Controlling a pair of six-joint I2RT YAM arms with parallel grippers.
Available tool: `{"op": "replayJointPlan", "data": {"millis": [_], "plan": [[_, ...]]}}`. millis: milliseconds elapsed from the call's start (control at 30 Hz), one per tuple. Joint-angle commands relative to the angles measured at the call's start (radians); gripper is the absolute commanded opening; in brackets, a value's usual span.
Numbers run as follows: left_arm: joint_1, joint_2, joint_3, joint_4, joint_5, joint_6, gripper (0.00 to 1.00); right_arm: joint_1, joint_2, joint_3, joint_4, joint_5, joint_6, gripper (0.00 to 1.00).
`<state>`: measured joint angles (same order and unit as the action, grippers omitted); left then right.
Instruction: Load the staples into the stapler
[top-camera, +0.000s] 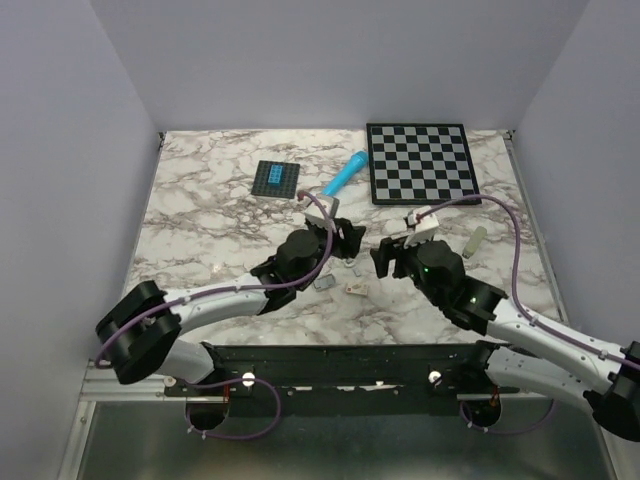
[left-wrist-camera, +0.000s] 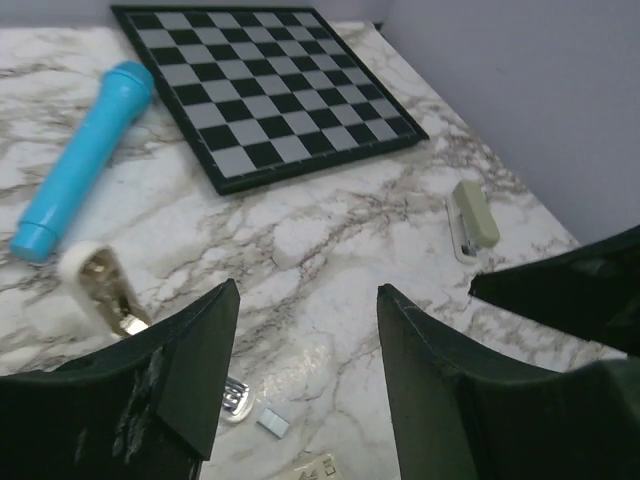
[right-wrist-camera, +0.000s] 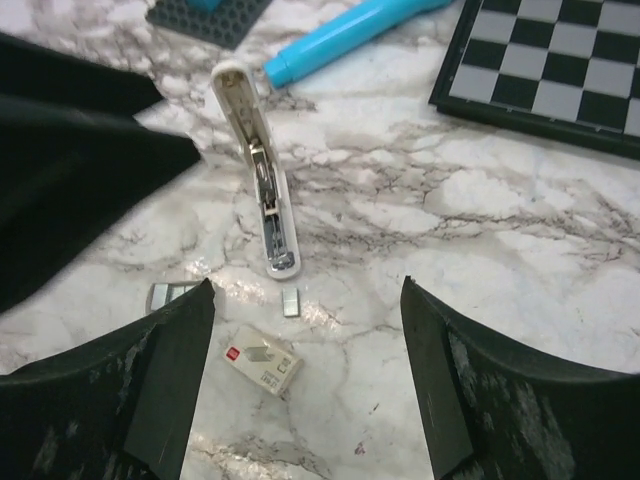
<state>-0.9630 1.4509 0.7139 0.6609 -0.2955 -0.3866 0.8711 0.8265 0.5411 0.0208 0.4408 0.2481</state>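
The cream-white stapler (right-wrist-camera: 258, 170) lies opened on the marble table, its metal rail facing up. It also shows at the left edge of the left wrist view (left-wrist-camera: 100, 290). In the top view my left gripper covers most of it. The staples (right-wrist-camera: 291, 302), a tiny grey block, lie just off the stapler's near end and also show in the left wrist view (left-wrist-camera: 272, 423). My left gripper (left-wrist-camera: 305, 290) is open and empty, hovering over the stapler (top-camera: 345, 243). My right gripper (right-wrist-camera: 306, 285) is open and empty, above and to the right of the staples (top-camera: 388, 258).
A small staple box (right-wrist-camera: 262, 362) lies near the staples, with a grey tray (right-wrist-camera: 170, 295) to its left. A blue cylinder (top-camera: 345, 173), a chessboard (top-camera: 420, 162) and a dark blue-dotted pad (top-camera: 276, 178) lie at the back. A small cream object (top-camera: 474, 243) lies to the right.
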Motion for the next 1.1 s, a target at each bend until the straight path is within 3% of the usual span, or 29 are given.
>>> {"op": "replayJointPlan", "data": {"millis": [0, 167, 333, 467, 633, 767, 1067], "plan": [[0.056, -0.197, -0.018, -0.248, -0.181, -0.087, 0.73, -0.015, 0.166, 0.147, -0.234, -0.069, 0.077, 0.83], [0.17, -0.372, 0.053, -0.651, -0.195, -0.19, 0.85, -0.058, 0.371, 0.302, -0.381, -0.189, 0.076, 0.82], [0.27, -0.53, 0.116, -0.881, -0.143, -0.17, 0.93, -0.08, 0.615, 0.466, -0.507, -0.255, 0.056, 0.73], [0.279, -0.673, 0.191, -1.024, -0.18, -0.075, 0.96, -0.087, 0.75, 0.563, -0.573, -0.301, 0.04, 0.68], [0.28, -0.796, 0.193, -1.055, -0.304, 0.107, 0.99, -0.095, 0.871, 0.648, -0.598, -0.323, 0.037, 0.62], [0.28, -0.886, 0.09, -0.956, -0.427, 0.192, 0.99, -0.096, 0.953, 0.677, -0.614, -0.338, 0.039, 0.54], [0.385, -0.943, -0.001, -0.905, -0.352, 0.192, 0.98, -0.099, 1.03, 0.712, -0.619, -0.33, 0.042, 0.45]]}}
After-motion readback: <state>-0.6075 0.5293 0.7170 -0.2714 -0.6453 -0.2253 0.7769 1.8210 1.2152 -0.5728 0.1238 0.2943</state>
